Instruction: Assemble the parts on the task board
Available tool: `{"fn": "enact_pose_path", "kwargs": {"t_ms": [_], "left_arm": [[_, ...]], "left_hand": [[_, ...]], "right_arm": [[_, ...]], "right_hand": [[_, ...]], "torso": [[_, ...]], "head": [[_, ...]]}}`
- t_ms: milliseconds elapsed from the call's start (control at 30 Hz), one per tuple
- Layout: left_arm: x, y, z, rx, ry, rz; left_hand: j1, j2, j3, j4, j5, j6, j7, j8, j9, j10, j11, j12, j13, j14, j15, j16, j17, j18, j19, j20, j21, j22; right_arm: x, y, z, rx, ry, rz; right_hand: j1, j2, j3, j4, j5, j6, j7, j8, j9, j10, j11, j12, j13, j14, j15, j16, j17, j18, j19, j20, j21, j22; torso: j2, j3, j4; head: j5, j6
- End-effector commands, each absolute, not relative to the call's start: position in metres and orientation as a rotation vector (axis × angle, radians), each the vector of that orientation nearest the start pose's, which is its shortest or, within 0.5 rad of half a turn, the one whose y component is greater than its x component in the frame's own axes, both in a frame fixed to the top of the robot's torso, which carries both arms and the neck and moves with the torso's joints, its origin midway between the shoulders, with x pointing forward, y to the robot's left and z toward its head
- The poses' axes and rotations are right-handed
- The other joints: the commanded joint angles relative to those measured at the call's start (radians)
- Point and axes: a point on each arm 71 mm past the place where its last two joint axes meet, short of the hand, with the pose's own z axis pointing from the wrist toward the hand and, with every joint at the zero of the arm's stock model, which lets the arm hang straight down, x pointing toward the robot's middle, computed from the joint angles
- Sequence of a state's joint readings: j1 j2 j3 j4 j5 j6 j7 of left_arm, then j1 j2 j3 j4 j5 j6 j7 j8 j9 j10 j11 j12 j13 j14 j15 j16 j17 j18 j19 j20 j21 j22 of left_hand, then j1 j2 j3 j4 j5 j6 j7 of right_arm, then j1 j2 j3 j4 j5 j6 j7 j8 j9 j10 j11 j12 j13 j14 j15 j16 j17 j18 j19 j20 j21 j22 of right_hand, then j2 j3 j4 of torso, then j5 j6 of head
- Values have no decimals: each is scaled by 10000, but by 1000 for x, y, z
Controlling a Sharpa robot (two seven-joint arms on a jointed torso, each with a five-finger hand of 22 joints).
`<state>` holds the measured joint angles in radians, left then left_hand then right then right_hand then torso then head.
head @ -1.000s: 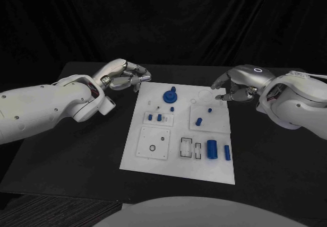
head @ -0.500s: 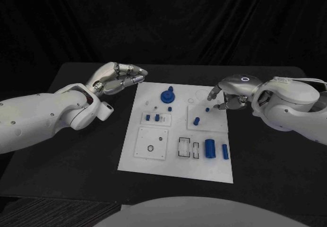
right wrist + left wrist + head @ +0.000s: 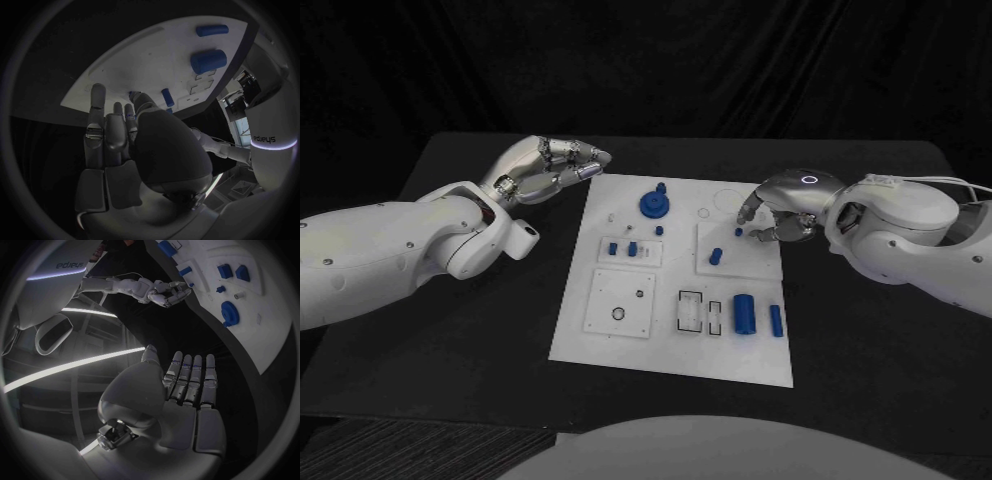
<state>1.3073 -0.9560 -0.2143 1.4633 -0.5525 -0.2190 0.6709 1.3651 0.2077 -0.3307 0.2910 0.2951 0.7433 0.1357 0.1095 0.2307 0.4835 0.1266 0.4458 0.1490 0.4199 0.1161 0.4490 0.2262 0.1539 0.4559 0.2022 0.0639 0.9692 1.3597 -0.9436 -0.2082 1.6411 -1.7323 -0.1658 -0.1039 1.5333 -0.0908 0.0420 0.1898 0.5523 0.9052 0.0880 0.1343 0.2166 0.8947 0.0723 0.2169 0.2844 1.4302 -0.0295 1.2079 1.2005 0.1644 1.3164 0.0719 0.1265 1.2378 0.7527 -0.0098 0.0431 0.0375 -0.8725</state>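
The white task board (image 3: 675, 345) lies mid-table. It carries a blue round disc (image 3: 655, 205), small blue pegs (image 3: 635, 248), a peg (image 3: 715, 256), a thick blue cylinder (image 3: 744, 314) and a slimmer one (image 3: 775, 320). My right hand (image 3: 769, 215) hovers over the board's right edge, its fingertips just beside a tiny blue peg (image 3: 738, 233). In the right wrist view its fingers (image 3: 103, 130) curl towards the thumb above the board (image 3: 144, 60), holding nothing. My left hand (image 3: 548, 165) hangs off the board's far left corner. Its fingers (image 3: 190, 382) lie flat side by side, with an empty palm.
Empty slots and outlines mark the board: a black ring (image 3: 619, 315) on the near-left plate and rectangular cut-outs (image 3: 692, 311) beside the cylinders. Bare black table (image 3: 459, 340) lies on both sides of the board. From the left wrist, my right hand (image 3: 164, 291) is visible across the board (image 3: 262, 305).
My right hand has come in leftward and down, from over the board's far right corner to beside the tiny peg. My left hand has barely moved, but has straightened its fingers.
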Motion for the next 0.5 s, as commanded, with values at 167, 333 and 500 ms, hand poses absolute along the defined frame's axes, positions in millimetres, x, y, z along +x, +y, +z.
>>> {"fn": "enact_pose_path", "kwargs": {"t_ms": [167, 333, 500], "left_arm": [[476, 262, -169, -2917, 14333, -15052], [476, 262, -170, -2945, 14421, -15075], [476, 262, -170, -2955, 14441, -15077]], "left_hand": [[142, 54, -38, 3, 72, 121, 14, 175, -81, -1, 62, 175, -106, 175, 122, 56, -129, 98, 171, 213, 30, -140], [162, 64, -26, 2, 105, 128, 19, 238, -121, 19, 97, 250, -156, 257, 166, 95, -195, 129, 290, 293, 43, -209], [168, 63, -25, 1, 118, 128, 21, 249, -128, 20, 100, 262, -165, 268, 171, 100, -207, 135, 307, 305, 43, -222]], "right_arm": [[462, -208, -172, -5874, 16512, 4647], [462, -206, -175, -5890, 16552, 4672], [464, -206, -178, -5899, 16609, 4658]], "right_hand": [[42, -62, 152, -22, 34, -233, 25, -171, 13, -47, 46, 167, 5, -98, 17, 72, -13, 142, -68, 21, -59, 82], [12, -45, 206, -17, -45, -184, 40, -153, 41, -20, 49, 235, 14, -94, 25, 105, 0, 141, -73, 26, -60, 118], [-65, -44, 261, 11, -129, -176, 60, -161, 68, 69, 58, 362, 40, -102, 34, 120, -17, 140, -80, 37, -66, 162]], "torso": [[-10, 20, -18], [-1, 23, -11], [-4, 30, -9]], "head": [[-1, -1], [-31, -1], [-45, -1]]}}
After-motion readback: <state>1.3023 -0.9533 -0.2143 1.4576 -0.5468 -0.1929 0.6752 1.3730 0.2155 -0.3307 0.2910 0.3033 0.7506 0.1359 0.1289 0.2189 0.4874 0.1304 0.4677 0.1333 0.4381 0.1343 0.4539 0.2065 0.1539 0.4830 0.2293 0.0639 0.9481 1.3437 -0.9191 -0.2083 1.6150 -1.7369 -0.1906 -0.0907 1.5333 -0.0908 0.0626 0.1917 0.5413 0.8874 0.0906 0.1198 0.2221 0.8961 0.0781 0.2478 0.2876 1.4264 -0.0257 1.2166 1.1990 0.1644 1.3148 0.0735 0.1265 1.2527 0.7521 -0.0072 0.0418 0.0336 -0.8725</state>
